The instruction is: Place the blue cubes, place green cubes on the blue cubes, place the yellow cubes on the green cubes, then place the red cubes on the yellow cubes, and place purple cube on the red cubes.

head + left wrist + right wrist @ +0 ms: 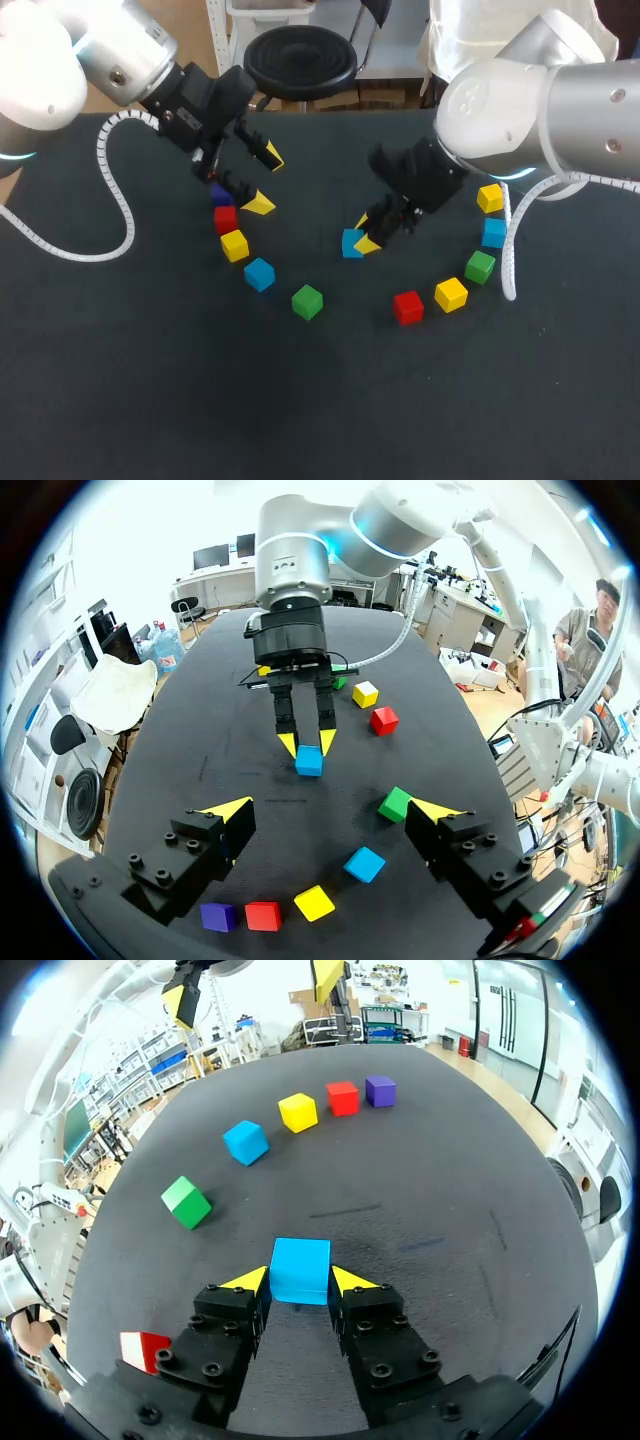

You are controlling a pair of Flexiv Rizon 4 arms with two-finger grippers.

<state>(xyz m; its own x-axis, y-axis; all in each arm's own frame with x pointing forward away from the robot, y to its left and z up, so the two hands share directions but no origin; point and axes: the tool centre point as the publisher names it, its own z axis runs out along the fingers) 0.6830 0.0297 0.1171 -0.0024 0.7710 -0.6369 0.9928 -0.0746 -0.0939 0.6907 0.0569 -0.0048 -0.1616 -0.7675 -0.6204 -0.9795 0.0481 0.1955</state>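
Note:
My right gripper (362, 236) (298, 1282) is shut on a blue cube (350, 243) (300, 1262) (309, 761) near the middle of the dark table, low over the surface. My left gripper (264, 180) (335, 815) hangs open and empty above the left arc of cubes: purple (220, 192), red (225, 219), yellow (234, 245), blue (259, 273) and green (307, 301). A second arc lies at the right: yellow (489, 198), blue (494, 232), green (480, 266), yellow (451, 294) and red (408, 307).
The table (150, 380) is a dark mat. My right arm's white cable (508, 255) hangs beside the right arc of cubes. My left arm's coiled cable (110, 200) droops over the table's left side.

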